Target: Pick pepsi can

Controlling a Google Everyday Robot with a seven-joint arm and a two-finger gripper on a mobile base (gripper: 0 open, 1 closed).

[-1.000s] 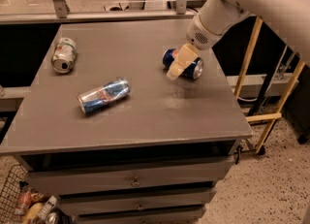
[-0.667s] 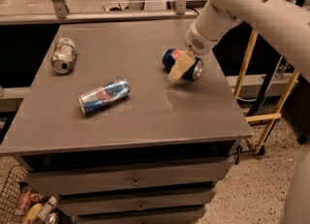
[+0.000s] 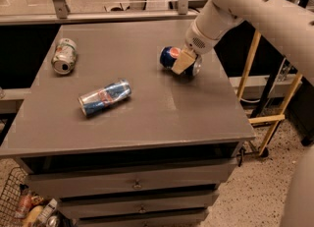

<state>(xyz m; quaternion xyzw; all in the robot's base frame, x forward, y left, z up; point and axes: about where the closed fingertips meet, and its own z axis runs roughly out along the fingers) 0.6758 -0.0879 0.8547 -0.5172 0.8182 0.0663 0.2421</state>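
Standing by the grey table, I see the pepsi can lying on its side toward 2 o'clock of the top, its logo end turned to 9 o'clock and its silver end to 3 o'clock. The gripper sits right on it, its tan end laid across the can's middle; whether the claw has clenched on the can or is merely around it I cannot tell. The can rests on the tabletop.

Against a second ago, can and gripper have shifted slightly to the left. What has also changed is the white arm: its upper part has swung nearer and fills more of the 1 o'clock corner, with a piece of it now showing at 4 o'clock too.

The slim silver-and-blue can lies unmoved near 8 o'clock of the centre, and the pale green-and-white can at 10 o'clock, both well apart from the gripper. Drawers sit under the top.
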